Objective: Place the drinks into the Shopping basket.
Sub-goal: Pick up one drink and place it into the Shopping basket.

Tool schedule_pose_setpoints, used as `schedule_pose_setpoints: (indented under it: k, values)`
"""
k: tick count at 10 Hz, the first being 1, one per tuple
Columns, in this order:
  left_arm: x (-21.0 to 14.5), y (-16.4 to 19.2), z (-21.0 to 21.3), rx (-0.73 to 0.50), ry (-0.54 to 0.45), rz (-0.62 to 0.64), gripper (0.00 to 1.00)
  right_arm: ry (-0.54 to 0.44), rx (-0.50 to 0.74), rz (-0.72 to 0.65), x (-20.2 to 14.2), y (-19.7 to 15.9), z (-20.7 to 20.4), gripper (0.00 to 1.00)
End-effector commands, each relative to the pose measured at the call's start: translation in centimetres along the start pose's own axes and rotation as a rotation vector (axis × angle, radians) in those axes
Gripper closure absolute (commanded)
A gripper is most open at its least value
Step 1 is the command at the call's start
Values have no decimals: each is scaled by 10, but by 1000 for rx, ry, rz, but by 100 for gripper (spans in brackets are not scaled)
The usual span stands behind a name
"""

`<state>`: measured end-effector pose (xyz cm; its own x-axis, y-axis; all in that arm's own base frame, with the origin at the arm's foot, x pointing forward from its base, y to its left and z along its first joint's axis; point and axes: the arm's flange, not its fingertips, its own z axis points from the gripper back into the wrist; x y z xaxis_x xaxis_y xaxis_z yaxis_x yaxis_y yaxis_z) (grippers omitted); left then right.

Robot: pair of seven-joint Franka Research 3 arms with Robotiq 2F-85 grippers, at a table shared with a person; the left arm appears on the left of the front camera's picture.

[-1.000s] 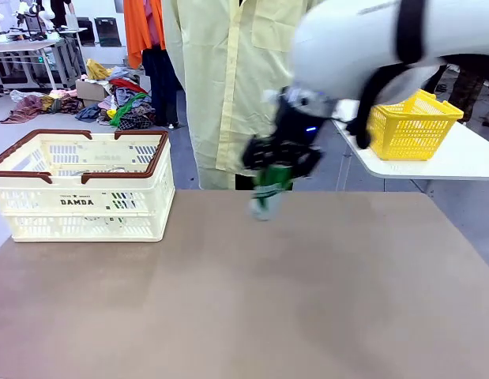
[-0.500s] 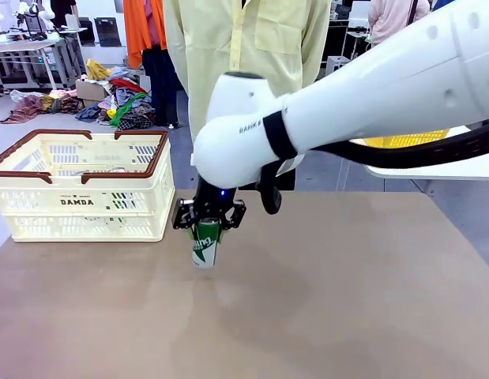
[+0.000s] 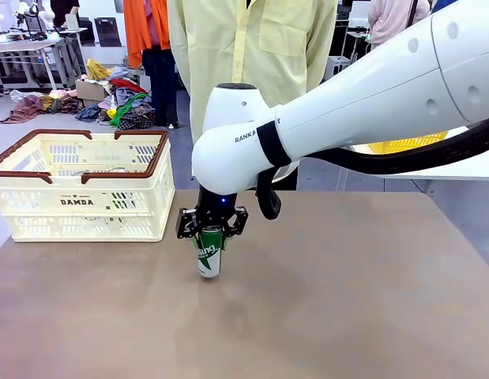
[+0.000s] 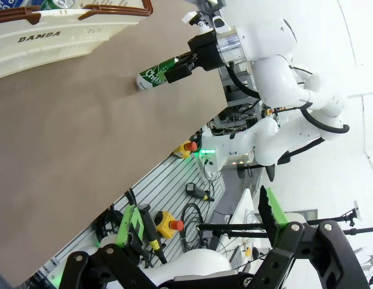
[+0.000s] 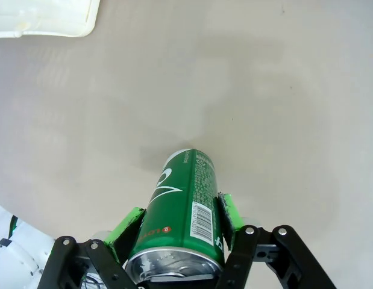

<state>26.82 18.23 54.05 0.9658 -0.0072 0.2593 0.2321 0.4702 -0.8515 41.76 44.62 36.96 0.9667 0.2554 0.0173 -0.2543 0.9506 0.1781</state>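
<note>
Over bare brown table [image 3: 347, 300], right hand [image 3: 212, 229] clamping green can [image 3: 210, 254]; left hand [image 4: 201, 232] unclenched.

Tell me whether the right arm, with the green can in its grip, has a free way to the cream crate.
Probably yes. The right end effector holds the green can upright beside the cream crate; bare table lies between them and the crate's top is open.

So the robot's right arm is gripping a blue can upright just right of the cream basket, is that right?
Not quite: the can is green with white lettering, not blue, as the front view shows. The rest holds: the right gripper clamps it upright, just right of the cream basket.
</note>
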Motion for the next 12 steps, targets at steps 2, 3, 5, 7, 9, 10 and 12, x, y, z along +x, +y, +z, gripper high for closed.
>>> schedule_pose_setpoints:
  k: [2,3,5,7,9,10,12]
  values:
    - [0,-4,0,-16,-8,7,0,-21,12,2,0,2,3,100]
    - [0,-4,0,-16,-8,7,0,2,-1,-1,0,-1,-1,100]
    - [0,-4,0,-16,-8,7,0,-28,-3,-14,-7,-6,-6,100]
    - [0,-4,0,-16,-8,7,0,-20,-2,18,-10,-7,-11,27]
    - [0,-4,0,-16,-8,7,0,-12,10,24,-8,-10,-14,0]
    - [0,-4,0,-16,-8,7,0,-17,32,38,-6,-12,-15,0]
    - [0,-4,0,-16,-8,7,0,-44,46,37,-7,-14,-8,0]
